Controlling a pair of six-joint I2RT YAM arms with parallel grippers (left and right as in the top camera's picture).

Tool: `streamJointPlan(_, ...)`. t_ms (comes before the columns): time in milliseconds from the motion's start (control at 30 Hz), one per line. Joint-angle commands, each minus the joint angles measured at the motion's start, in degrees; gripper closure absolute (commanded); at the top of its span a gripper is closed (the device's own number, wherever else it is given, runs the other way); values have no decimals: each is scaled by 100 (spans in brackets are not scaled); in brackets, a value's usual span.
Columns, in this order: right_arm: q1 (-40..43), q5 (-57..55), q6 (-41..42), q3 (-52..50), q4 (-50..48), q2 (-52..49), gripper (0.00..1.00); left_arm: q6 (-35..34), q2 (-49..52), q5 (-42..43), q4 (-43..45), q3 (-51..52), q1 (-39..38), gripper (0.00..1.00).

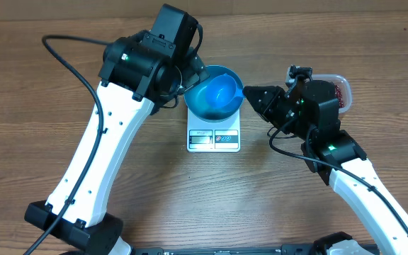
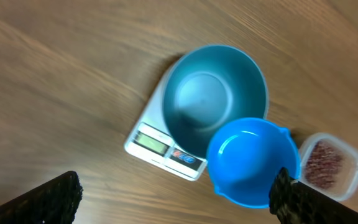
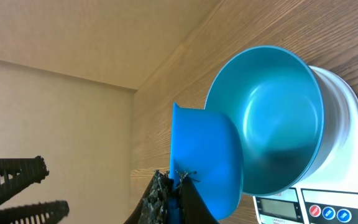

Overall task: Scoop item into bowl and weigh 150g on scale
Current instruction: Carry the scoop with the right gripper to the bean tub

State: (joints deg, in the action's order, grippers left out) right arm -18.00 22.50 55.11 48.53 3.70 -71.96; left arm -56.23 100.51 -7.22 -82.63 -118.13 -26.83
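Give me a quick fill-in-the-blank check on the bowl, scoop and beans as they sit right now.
The bowl rests on the ____.
The right gripper is shut on the handle of the ____.
The beans lie in the clear ____.
Inside, the bowl is ____.
Missing words: scale; scoop; tub; empty.

Counter (image 1: 13,142): wood grain, matt, looks dry | bowl (image 2: 204,93): smooth, soft satin sheen inside | scoop (image 2: 250,162): bright plastic, glossy, catching light | scale (image 2: 146,127): white plastic, smooth, faint shine | tub (image 2: 353,165): clear plastic, see-through | beans (image 2: 322,165): dull maroon, grainy heap | left fingers (image 2: 48,199): black, rough textured faces
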Motion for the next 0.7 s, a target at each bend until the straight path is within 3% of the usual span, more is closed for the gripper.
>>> streamJointPlan(0,17,-39,-164,136,-31,4,96,984,-55,-494,9,-101,57,0)
streamJointPlan(367,17,-35,-315,136,-13,4,96,2074,-50,-772,17,-94,57,0)
streamJointPlan(667,17,26,-627,136,-11,4,96,2503,-50,-811,17,-90,57,0)
